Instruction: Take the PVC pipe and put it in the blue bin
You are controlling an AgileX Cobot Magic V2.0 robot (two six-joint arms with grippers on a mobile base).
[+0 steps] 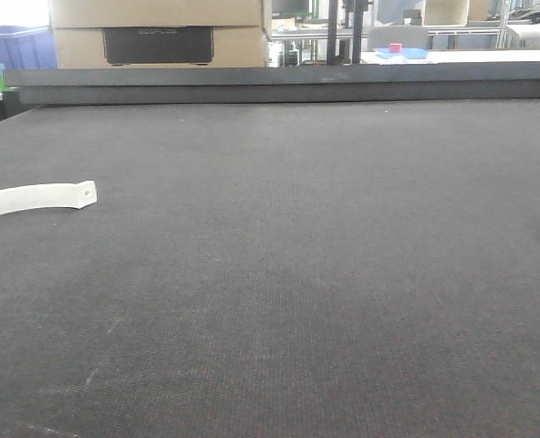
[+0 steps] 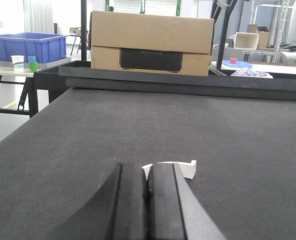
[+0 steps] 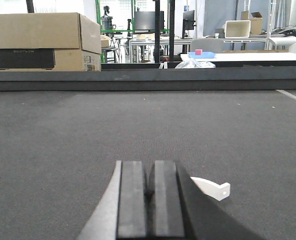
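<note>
A: Nearest the lens, the left gripper (image 2: 148,175) had its 2 jaws pressed together on nothing, lying low and level over the black mat (image 2: 88,135), a white curved piece (image 2: 188,170) just ahead

B: And the right gripper (image 3: 149,172)?

A: Likewise closed, empty, level. I couldn't make out any PVC pipe for certain. The blue bin (image 2: 28,46) stood far left, off the mat

B: PVC is probably light, stiff and slick, so I'd clamp it mid-length
</note>
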